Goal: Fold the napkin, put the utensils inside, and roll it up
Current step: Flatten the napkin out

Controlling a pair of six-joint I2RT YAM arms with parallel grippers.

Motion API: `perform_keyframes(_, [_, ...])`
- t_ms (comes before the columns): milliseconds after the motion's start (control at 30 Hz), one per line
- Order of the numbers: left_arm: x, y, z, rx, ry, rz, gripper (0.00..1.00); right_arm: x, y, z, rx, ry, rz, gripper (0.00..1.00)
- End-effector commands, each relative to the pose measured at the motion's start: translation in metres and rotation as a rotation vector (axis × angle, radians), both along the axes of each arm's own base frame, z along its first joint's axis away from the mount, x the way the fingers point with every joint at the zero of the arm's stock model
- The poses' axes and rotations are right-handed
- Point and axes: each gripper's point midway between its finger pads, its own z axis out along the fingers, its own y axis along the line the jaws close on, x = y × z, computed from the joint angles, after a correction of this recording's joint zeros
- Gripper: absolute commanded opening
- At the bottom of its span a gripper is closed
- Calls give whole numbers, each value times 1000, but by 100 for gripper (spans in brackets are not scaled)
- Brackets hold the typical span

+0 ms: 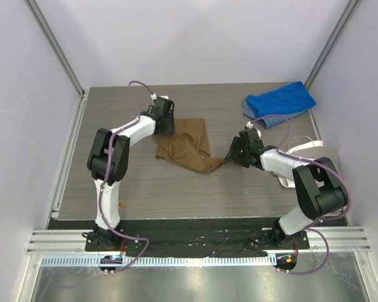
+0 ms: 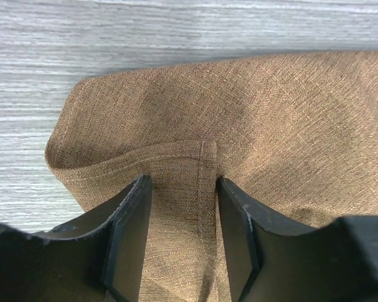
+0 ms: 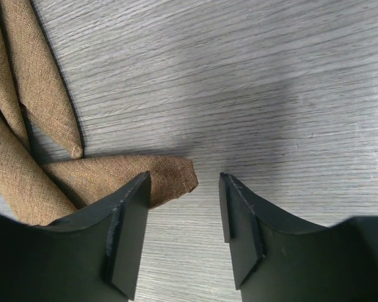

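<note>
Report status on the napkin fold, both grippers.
Left gripper open, jaws astride a hemmed corner of the napkin. Right gripper open, another napkin tip beside one finger, not gripped. Napkin rumpled mid-table. Blue cloth well apart, nothing in the way.

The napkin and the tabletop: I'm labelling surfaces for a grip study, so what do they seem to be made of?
The napkin looks like woven cloth, perhaps linen or a cotton blend, matte tan-brown: a coarse crosshatch weave and a stitched hem show. The tabletop looks like grey wood-grain laminate with a faint sheen; whether it is real wood cannot be told.
</note>
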Motion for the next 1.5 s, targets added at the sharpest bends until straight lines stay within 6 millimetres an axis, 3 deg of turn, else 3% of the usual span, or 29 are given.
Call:
perform_keyframes(0, [22, -4, 24, -44, -87, 21, 49, 11, 7, 10, 22, -42, -1, 53])
perform_keyframes(300, [24, -2, 40, -60, -139, 44, 50, 14, 8, 9, 22, -40, -4, 49])
perform_keyframes(433, [25, -1, 37, -48, -133, 43, 49, 14, 14, 11, 49, -34, 18, 49])
perform_keyframes(700, [25, 3, 34, -46, -126, 59, 29, 15, 17, 14, 64, -42, 16, 49])
perform_keyframes(900, [22, 4, 41, -48, -139, 62, 32, 15, 20, 18, 84, -45, 22, 49])
perform_keyframes(1033, [18, 7, 44, -48, -142, 65, 41, 16, 23, 23, 97, -53, 23, 49])
perform_keyframes(1267, [13, 10, 52, -44, -150, 67, 40, 15, 27, 20, 99, -45, 29, 50])
perform_keyframes(1467, [9, 10, 47, -44, -135, 64, 35, 15, 29, 21, 99, -46, 33, 50])
